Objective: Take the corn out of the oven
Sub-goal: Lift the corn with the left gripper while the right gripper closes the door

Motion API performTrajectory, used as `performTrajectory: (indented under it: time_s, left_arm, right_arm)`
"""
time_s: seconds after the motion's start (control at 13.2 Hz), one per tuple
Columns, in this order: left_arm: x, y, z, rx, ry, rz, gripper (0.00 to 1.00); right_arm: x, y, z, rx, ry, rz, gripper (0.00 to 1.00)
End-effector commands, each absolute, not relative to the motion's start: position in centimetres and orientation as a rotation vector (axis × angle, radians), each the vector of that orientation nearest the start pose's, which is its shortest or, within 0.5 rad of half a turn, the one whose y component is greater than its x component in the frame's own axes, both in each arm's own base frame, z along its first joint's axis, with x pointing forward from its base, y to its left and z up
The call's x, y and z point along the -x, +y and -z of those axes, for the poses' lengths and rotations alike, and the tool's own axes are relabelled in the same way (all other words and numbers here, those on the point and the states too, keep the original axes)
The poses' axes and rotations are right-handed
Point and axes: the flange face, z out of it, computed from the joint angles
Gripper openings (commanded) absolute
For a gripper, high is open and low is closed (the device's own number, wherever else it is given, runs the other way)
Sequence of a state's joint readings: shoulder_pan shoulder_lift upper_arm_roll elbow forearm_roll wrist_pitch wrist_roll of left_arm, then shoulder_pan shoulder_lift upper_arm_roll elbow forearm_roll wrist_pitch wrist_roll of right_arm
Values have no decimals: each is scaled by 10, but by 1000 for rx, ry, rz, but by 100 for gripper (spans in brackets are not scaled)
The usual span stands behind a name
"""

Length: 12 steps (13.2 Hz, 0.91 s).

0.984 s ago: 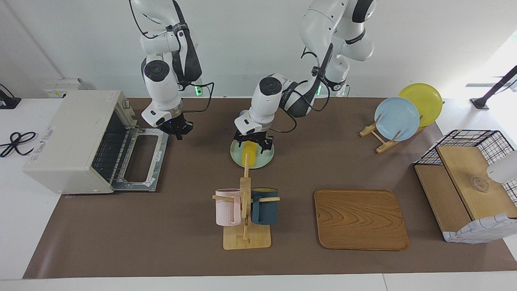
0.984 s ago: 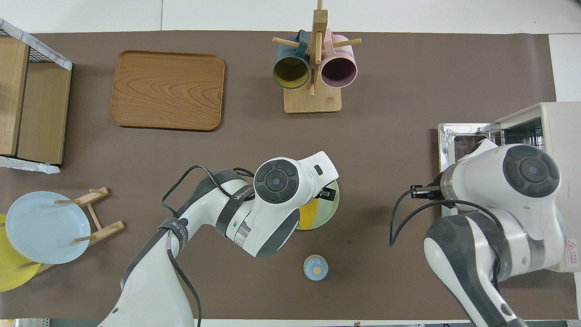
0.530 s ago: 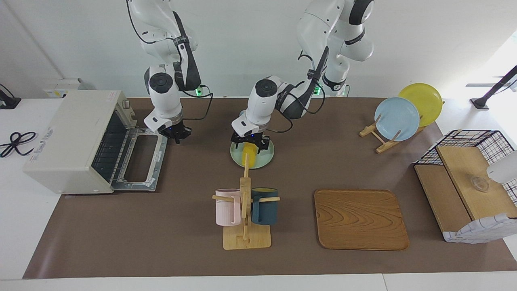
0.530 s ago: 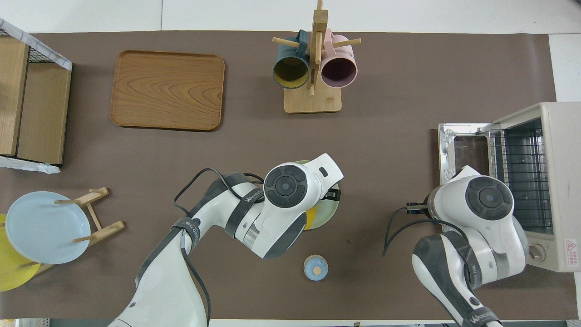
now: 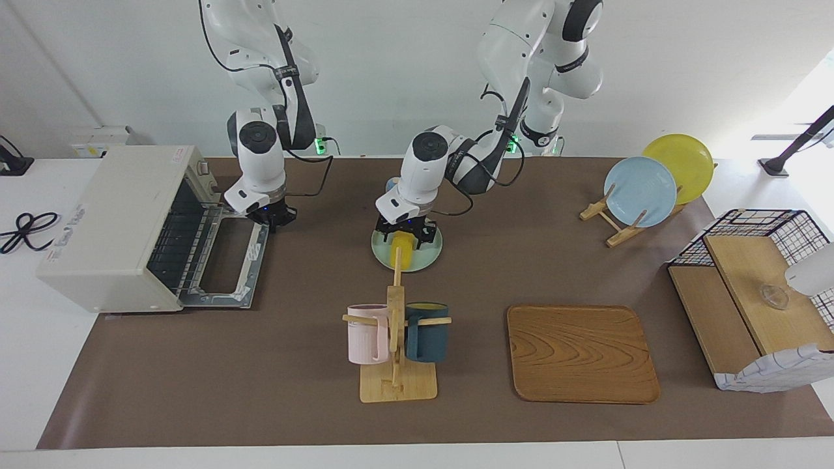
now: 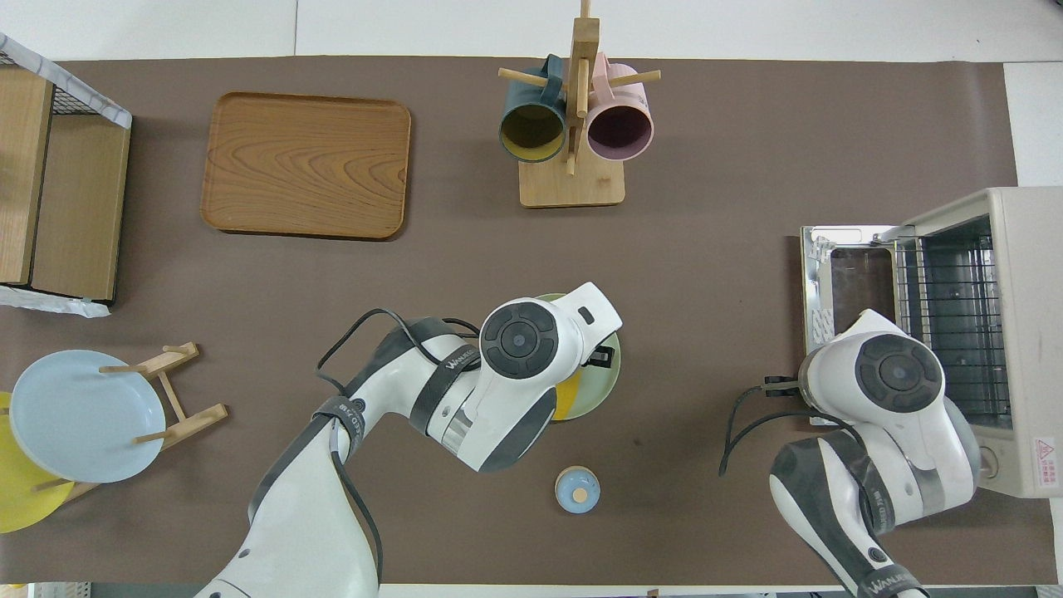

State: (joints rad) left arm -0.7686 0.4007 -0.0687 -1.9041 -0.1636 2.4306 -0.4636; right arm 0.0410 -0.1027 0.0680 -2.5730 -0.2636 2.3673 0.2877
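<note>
Reading the table as a clock in the overhead view, twelve pointing away from the robots: the only writing is a dark word on each forearm, a red-triangle sticker on the oven [image 6: 1026,332] and grey print on its side. None of it is legible.

Nearest the robots, at six o'clock, a small round blue-topped knob [image 6: 576,488] stands on the brown mat. Just past it, still on the six o'clock side of centre, lies a pale green plate [image 5: 429,255] with the corn [image 5: 401,256] on it. The corn is out of the oven. It is a bright yellow, tapered cob, lying lengthwise away from the robots.

The left gripper [image 5: 404,236] hangs low over the cob's robot-side end; it stands wide and does not yet pinch the cob. A second ago it stood slightly farther along the plate. The corn has not moved.

At three o'clock the cream oven has its door [image 5: 225,260] dropped flat and its wire rack [image 6: 955,324] showing. The right gripper [image 5: 273,219] is pinched closed and empty over the door's robot-side corner. Its arm has drawn back since, uncovering the oven's mouth.

Farther out, a mug rack [image 6: 573,178] stands at twelve and a wooden tray [image 6: 306,164] at eleven.
</note>
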Motion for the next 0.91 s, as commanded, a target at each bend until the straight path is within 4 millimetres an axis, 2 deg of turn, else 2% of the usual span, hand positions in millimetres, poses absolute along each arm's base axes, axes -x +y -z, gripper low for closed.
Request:
performTrajectory:
  time_s: [0.0,0.15,0.3,0.61,0.68,0.83]
  left_arm:
    - [-433,-471,-301,3309,388,43,50]
    - [-435,-469,-302,3309,387,44,38]
    - [-440,-465,-302,3300,372,25,32]
    - [-444,-464,-313,3290,373,-6,17]
    - [-449,-460,-319,3291,362,-11,13]
    - [-458,-453,-336,3285,342,-45,11]
  right_arm:
    - [-422,28,-292,3383,-39,-104,0]
    - [-423,25,-295,3441,-95,-135,0]
    - [-431,19,-306,3503,-100,-177,0]
    - [-465,12,-344,3550,-72,-242,0]
    - [-470,10,-354,3555,-88,-250,0]
    - [-481,1,-375,3559,-126,-286,0]
